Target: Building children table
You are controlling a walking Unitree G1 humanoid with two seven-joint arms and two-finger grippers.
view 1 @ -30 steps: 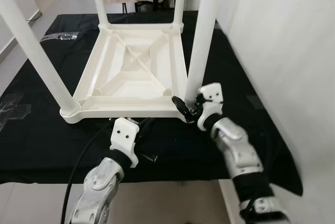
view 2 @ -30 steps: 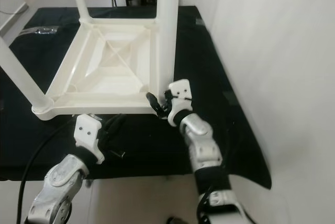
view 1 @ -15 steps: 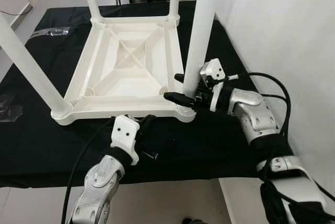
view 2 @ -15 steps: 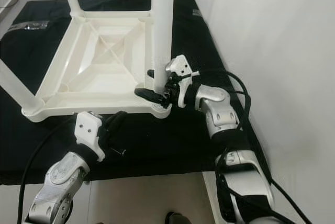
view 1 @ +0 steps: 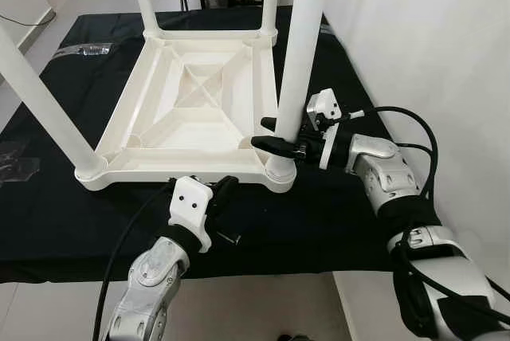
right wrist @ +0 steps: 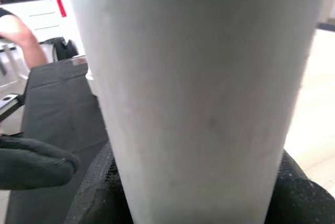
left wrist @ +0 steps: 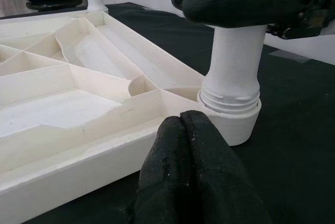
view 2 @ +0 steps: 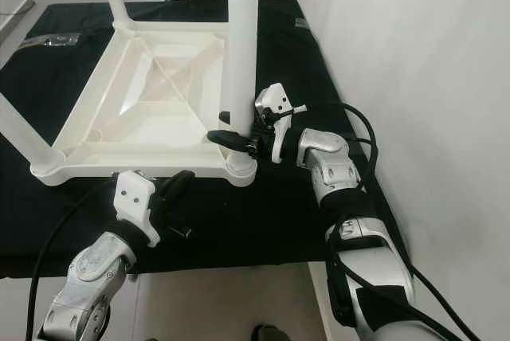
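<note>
Upturned tabletop (view 1: pixel 191 110) on black bench (view 1: pixel 48 205), right gripper (view 1: pixel 279 140) jaws clamped round near-corner leg (view 1: pixel 296 46) just above its socket, left gripper (view 1: pixel 217 195) jaws together by the rim; leg could cross-thread or tabletop twist if unbraced.

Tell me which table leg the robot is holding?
The near right leg, closest to the wall. The right hand is wrapped around it just above the corner socket; the other three legs stand untouched.
</note>
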